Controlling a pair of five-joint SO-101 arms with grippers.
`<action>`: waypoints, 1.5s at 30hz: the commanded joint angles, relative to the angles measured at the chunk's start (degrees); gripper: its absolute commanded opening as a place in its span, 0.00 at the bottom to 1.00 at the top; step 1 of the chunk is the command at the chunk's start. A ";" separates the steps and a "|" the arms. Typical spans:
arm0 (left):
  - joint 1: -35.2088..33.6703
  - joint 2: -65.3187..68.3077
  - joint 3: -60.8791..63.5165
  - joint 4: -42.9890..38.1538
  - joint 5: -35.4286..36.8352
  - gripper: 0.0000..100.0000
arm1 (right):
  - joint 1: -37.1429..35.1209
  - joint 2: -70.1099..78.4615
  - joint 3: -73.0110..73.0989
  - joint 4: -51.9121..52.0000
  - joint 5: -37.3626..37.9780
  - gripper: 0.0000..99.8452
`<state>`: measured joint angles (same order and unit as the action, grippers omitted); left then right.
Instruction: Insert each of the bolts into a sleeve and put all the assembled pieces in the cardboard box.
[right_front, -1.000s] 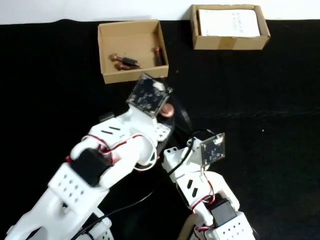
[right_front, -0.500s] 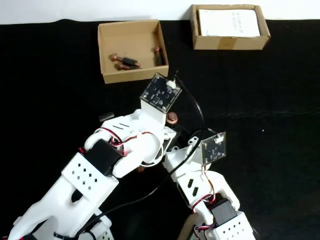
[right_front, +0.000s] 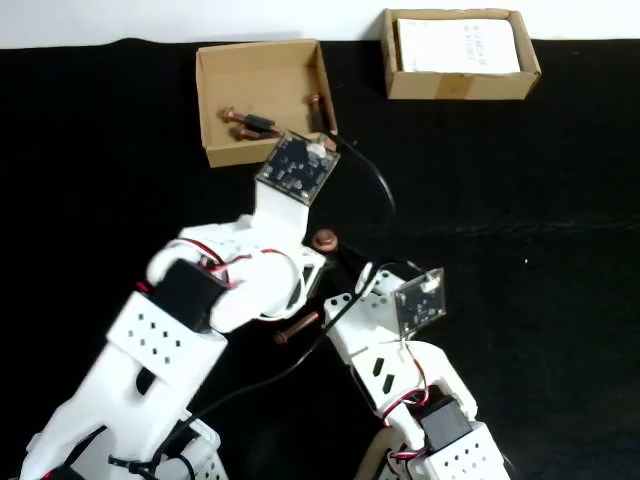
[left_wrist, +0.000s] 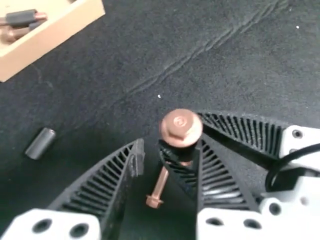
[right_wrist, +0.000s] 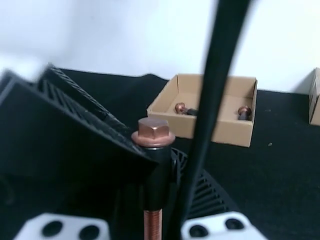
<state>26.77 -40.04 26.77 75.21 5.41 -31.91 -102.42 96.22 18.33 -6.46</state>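
- While the right gripper (right_wrist: 158, 192) sits in the lower middle of the high view, its fingers are closed tight on a short black tube-shaped sleeve (right_wrist: 161, 167).
- A copper-coloured metal bolt (right_front: 323, 240) stands upright in that sleeve, with its six-sided head on top.
- The left gripper (left_wrist: 147, 150) is just beside the bolt head, with its fingers a little apart, holding nothing.
- A second copper bolt (right_front: 297, 328) lies loose on the black table cloth (right_front: 520, 300), between the two arms.
- A small grey sleeve (left_wrist: 40, 143) lies alone on the cloth.
- The open brown cardboard box (right_front: 265, 152) is up top, left of the middle, with finished pieces (right_front: 255, 124) inside.
- Another cardboard box (right_front: 460, 84) holding white paper (right_front: 458, 45) sits at the upper right.
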 joint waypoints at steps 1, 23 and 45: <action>-0.40 -0.31 -5.93 6.24 -0.44 0.20 | 4.00 -0.13 4.88 -2.59 0.35 0.01; -24.13 -4.70 -18.86 19.96 -3.16 0.15 | 7.08 32.84 -28.09 -9.10 0.26 0.01; -40.48 -19.21 48.66 -31.21 -5.45 0.21 | 8.66 131.47 -109.85 -16.75 0.44 0.01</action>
<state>-13.23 -62.55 73.10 52.09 -0.31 -23.56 21.98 4.88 -1.80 -6.46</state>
